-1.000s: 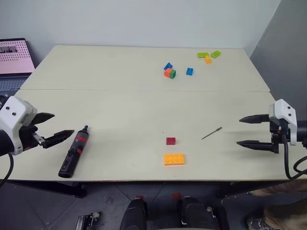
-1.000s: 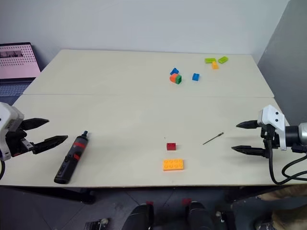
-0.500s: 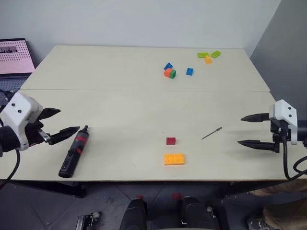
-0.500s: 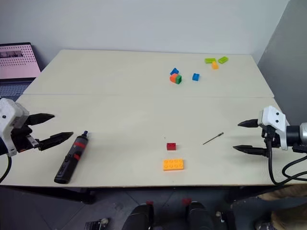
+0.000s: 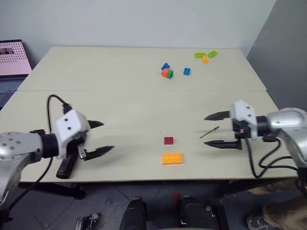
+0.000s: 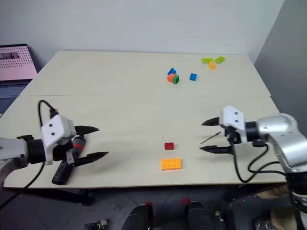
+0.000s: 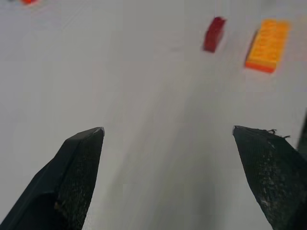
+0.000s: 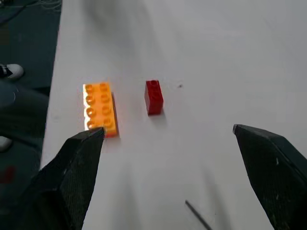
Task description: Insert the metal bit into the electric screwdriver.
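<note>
From the head camera, the electric screwdriver (image 5: 67,165) lies near the front left edge of the bench (image 5: 120,100), and much of it is hidden: the left gripper (image 5: 100,137) and its white wrist housing cover the tip end, leaving only the black rear of the body showing in the left eye view and a bit of red in the right eye view. The left arm reaches in from the left, its jaws spread wide and pointing to the right over the bench top, holding nothing. The metal bit (image 5: 209,132) lies flat on the bench at the right, and its far end sits between the fingers of the right gripper (image 5: 207,129), whose jaws are also wide apart and point to the left, empty. Whether a finger touches the bit cannot be told. A red brick (image 5: 168,140) and an orange brick (image 5: 172,158) lie between the two grippers, and a laptop (image 5: 12,60) is cut off at the left edge.

In the left wrist view, the two black fingertips (image 7: 79,163) stand far apart with bare bench between them; the red brick and orange brick lie beyond, blurred.

In the right wrist view, the fingers (image 8: 81,167) are likewise spread. The bit is cut off at the frame's edge, only a short grey end showing between them.
</note>
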You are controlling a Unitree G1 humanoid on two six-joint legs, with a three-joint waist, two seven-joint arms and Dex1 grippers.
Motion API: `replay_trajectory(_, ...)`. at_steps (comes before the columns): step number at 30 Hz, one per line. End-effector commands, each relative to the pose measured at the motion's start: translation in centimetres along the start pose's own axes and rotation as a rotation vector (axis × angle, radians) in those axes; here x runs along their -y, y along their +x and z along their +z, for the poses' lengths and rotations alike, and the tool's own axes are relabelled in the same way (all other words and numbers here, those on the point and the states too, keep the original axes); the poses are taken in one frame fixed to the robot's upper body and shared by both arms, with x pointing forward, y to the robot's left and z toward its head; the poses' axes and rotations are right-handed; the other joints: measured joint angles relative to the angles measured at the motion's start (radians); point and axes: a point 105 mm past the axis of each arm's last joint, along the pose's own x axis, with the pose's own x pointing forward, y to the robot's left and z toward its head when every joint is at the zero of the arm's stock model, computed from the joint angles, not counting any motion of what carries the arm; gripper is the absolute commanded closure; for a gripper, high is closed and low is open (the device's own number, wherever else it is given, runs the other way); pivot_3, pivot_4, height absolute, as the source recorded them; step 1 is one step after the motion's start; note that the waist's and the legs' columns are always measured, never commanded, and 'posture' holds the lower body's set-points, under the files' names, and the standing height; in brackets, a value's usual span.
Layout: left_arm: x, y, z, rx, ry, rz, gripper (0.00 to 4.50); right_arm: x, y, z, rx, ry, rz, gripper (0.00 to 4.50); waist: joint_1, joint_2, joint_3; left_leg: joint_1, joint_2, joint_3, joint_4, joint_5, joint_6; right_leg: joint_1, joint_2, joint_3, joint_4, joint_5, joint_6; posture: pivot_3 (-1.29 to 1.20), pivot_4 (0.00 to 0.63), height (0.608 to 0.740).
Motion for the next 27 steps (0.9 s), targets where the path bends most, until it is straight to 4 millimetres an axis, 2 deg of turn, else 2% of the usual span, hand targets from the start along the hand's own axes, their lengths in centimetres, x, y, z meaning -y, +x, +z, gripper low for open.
replay_trajectory(1,1.8,1.2,0.9,0.024,0.053,-0.080,0.03,0.8,2.3,-0.4,-0.019,-0.029,0.012,0.00,0.000,0.000,0.000,0.000,0.000,0.000,0.000,0.000,0.000,0.000,0.000,0.000,0.000,0.000,0.000,0.00,0.150,0.740)
replay_trajectory(5,2.8,2.2,1.0,0.057,0.070,-0.119,0.03,1.1,5.8,-0.9,0.004,-0.005,0.067,0.00,0.000,0.000,0.000,-0.001,0.000,0.001,0.000,0.000,0.000,-0.001,0.003,0.004,0.000,0.001,0.001,0.00,0.150,0.740)
replay_trajectory(8,3.0,2.4,1.2,0.084,0.069,-0.122,0.03,1.2,6.9,-1.3,0.006,0.005,0.091,0.00,0.003,0.000,0.000,-0.001,0.001,0.003,0.000,0.000,0.000,-0.002,0.005,0.007,0.000,0.004,0.006,0.00,0.150,0.740)
replay_trajectory(11,3.6,2.7,1.2,0.103,0.073,-0.149,0.00,1.0,7.7,-1.6,0.007,0.001,0.113,0.46,0.003,0.000,0.000,0.000,0.001,0.005,0.000,0.000,0.000,-0.002,0.005,0.009,0.000,0.004,0.006,0.00,0.150,0.740)
replay_trajectory(16,4.0,3.2,1.2,0.138,0.032,-0.168,0.00,0.9,8.5,-1.6,0.037,0.015,0.113,1.69,0.001,0.000,0.000,0.001,0.002,0.009,0.001,0.000,0.000,-0.002,0.005,0.014,0.000,0.004,0.004,0.00,0.150,0.740)
replay_trajectory(17,4.0,3.2,1.2,0.142,0.029,-0.168,0.00,0.9,8.5,-1.6,0.039,0.016,0.114,1.83,0.001,0.000,0.000,0.001,0.002,0.009,0.001,0.000,0.000,-0.002,0.006,0.014,0.000,0.004,0.005,0.00,0.150,0.740)
replay_trajectory(18,4.1,3.3,1.2,0.144,0.026,-0.170,0.00,0.8,8.6,-1.6,0.040,0.016,0.114,2.17,0.001,0.000,0.000,0.002,0.002,0.009,0.002,0.000,0.000,-0.002,0.006,0.014,0.000,0.005,0.005,0.00,0.150,0.740)
replay_trajectory(22,3.9,3.5,0.9,0.149,0.024,-0.166,0.00,0.6,8.8,-1.7,0.045,0.018,0.115,2.97,0.001,0.000,0.000,0.002,0.002,0.010,0.002,0.000,0.000,-0.002,0.006,0.015,0.000,0.005,0.005,0.00,0.150,0.740)
replay_trajectory(25,3.3,3.9,1.6,0.236,0.030,-0.122,0.00,0.5,8.7,-1.5,0.057,0.016,0.101,3.82,0.002,0.000,0.000,0.002,0.002,0.011,0.002,0.000,0.000,-0.002,0.006,0.016,0.000,0.005,0.005,0.00,0.150,0.740)
replay_trajectory(26,3.2,3.9,1.8,0.259,0.040,-0.111,0.00,0.6,8.6,-1.4,0.062,0.017,0.094,4.04,0.002,0.000,0.000,0.002,0.002,0.011,0.002,0.000,0.000,-0.002,0.006,0.016,0.000,0.005,0.005,0.00,0.150,0.740)
replay_trajectory(27,3.2,4.0,2.0,0.287,0.025,-0.105,0.00,0.7,8.4,-1.3,0.071,0.022,0.082,4.08,0.002,0.000,0.000,0.002,0.003,0.011,0.002,0.000,0.000,-0.002,0.006,0.016,0.000,0.005,0.005,0.00,0.150,0.740)
